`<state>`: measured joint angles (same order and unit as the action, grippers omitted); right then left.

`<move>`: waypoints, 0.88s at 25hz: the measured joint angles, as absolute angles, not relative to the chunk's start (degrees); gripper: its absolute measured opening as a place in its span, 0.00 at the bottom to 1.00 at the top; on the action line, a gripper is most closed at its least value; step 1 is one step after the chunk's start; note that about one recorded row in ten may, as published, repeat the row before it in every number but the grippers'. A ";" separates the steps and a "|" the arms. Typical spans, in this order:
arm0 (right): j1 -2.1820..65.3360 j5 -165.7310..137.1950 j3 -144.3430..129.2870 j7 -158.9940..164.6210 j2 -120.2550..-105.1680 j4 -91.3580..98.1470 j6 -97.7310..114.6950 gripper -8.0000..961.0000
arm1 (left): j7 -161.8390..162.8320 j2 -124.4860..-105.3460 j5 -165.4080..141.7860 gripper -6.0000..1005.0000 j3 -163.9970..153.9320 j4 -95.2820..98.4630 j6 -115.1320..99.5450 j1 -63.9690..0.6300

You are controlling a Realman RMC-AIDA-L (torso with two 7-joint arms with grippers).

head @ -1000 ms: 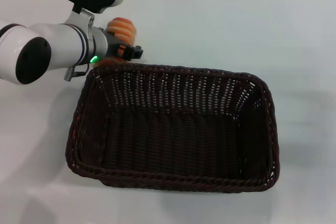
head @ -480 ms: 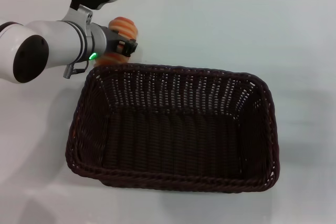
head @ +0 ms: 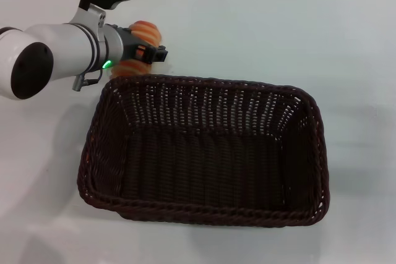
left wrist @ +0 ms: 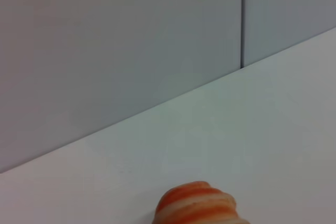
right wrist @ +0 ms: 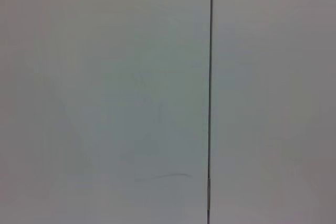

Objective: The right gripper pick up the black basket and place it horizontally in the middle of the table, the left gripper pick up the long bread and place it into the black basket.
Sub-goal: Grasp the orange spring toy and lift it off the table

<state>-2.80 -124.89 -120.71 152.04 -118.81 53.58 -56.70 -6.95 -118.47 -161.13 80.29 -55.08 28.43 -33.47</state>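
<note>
The black basket (head: 204,153) lies lengthwise across the middle of the white table (head: 309,41) and holds nothing. The long bread (head: 146,30), striped orange and cream, sits just beyond the basket's far left corner. My left gripper (head: 148,54) is open at the bread's middle, with the loaf showing above and below the fingers. In the left wrist view one end of the bread (left wrist: 197,204) shows over the tabletop. My right gripper is out of view; its wrist view shows only a grey wall panel.
A grey wall with vertical seams (left wrist: 242,19) stands behind the table's far edge. The left arm's white body (head: 43,54) reaches in over the table's left side. Bare tabletop lies to the right of the basket and beyond it.
The left gripper and wrist have shifted slightly to the right and away from me at the bread. The basket has not moved.
</note>
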 joint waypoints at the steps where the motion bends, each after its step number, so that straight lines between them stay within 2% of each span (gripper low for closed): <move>1: -2.78 -124.89 -120.73 152.03 -118.81 53.58 -56.69 0.88 | -6.95 -118.45 -161.14 0.70 80.31 -54.90 28.31 -33.49; 9: -2.26 -124.94 -120.76 151.67 -118.82 53.50 -56.55 0.88 | -6.81 -118.46 -160.98 0.85 81.77 -49.08 27.81 -36.04; 20: -2.18 -125.07 -120.45 151.51 -118.83 53.59 -56.51 0.88 | -8.34 -118.47 -162.81 0.82 79.79 -51.48 30.78 -36.17; 22: -2.19 -125.07 -120.39 151.49 -118.83 53.53 -56.51 0.88 | -8.20 -118.53 -163.41 0.77 79.80 -52.44 30.46 -35.64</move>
<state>-2.19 -125.07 -120.39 151.50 -118.83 53.53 -56.51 -8.20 -118.53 -163.41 79.80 -52.44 30.46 -35.64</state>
